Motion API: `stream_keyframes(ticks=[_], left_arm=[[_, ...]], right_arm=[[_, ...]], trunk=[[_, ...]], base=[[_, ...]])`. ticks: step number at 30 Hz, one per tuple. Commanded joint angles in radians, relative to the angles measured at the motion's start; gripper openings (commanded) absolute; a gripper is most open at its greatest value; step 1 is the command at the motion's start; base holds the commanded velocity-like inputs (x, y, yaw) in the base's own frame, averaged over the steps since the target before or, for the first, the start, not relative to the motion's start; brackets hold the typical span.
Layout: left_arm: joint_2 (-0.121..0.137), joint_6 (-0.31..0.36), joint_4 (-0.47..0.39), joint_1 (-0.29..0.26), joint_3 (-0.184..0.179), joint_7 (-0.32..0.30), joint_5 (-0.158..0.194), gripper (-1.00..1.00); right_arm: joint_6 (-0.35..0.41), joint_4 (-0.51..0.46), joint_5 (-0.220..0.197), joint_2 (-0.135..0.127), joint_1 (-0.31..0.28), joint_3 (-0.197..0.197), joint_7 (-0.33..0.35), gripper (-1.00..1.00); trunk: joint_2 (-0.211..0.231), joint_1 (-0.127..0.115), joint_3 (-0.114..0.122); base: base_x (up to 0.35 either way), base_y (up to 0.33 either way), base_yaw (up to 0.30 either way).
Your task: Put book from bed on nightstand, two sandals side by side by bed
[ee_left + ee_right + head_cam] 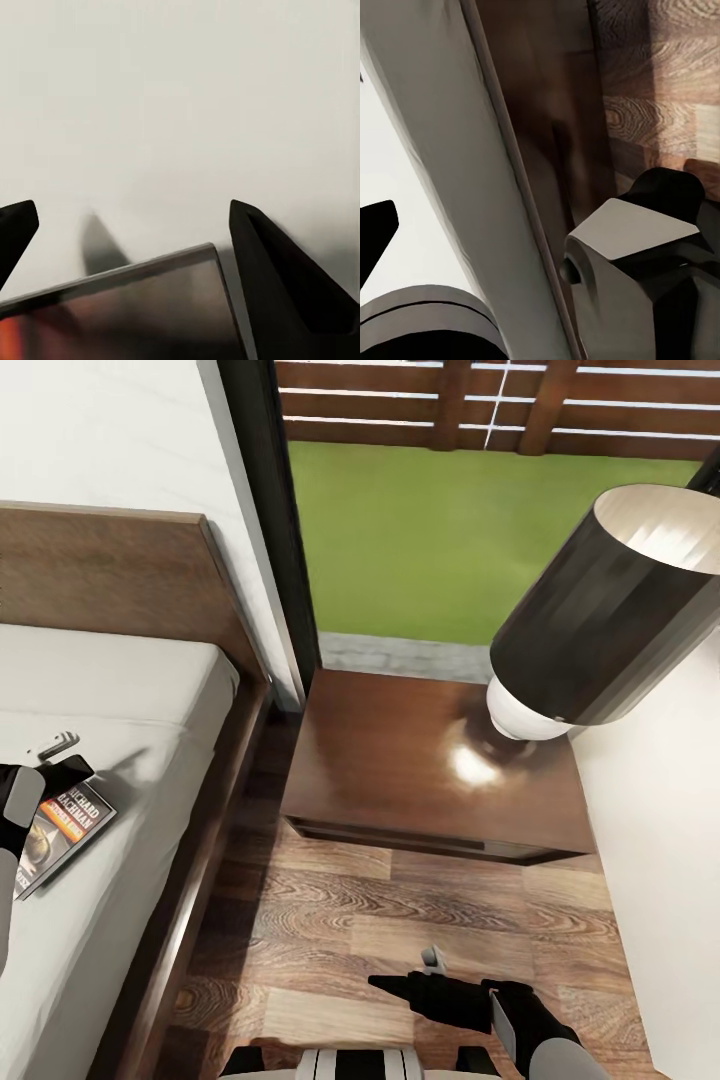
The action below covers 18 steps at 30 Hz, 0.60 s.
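Book (68,832) flat on bed (120,690), near left, framed by left gripper (55,757) fingers spread wide. Best pinched squarely at the edge, then carried right onto nightstand (400,760). Right gripper (410,975) low over floor, fingers apparently parted.

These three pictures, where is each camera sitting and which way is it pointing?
Head view: from the robot's head, looking down at the bed, nightstand and lamp; both arms show.
Left wrist view: by the left gripper, open, facing the mattress with the book between its fingers.
Right wrist view: by the right gripper, facing the bed's side and plank floor.
Shared: book in head and left wrist views.
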Motion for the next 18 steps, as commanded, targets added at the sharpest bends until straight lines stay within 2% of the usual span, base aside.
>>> stream_keyframes(ticks=[1, 4, 7, 18], left_arm=[[0.000, 0.007, 0.064, 0.000, 0.000, 0.006, 0.015, 1.00], [0.000, 0.007, 0.064, 0.001, 0.000, 0.006, 0.015, 1.00], [0.000, 0.007, 0.064, 0.000, 0.000, 0.006, 0.015, 1.00], [0.000, 0.007, 0.064, 0.001, -0.001, 0.006, 0.016, 1.00]], right_arm=[[0.010, -0.002, 0.008, 0.001, -0.001, -0.008, 0.005, 1.00], [0.010, -0.002, 0.008, 0.001, -0.001, -0.008, 0.005, 1.00], [0.010, -0.002, 0.008, 0.001, -0.001, -0.008, 0.005, 1.00], [0.010, -0.002, 0.008, 0.001, -0.001, -0.008, 0.006, 1.00]], trunk=[[0.000, 0.000, -0.001], [0.000, 0.000, -0.001], [0.021, -0.011, 0.009], [0.021, -0.011, 0.009]], base=[[0.000, 0.000, 0.000], [0.000, 0.000, 0.000], [0.000, 0.000, 0.000], [0.000, 0.000, 0.000]])
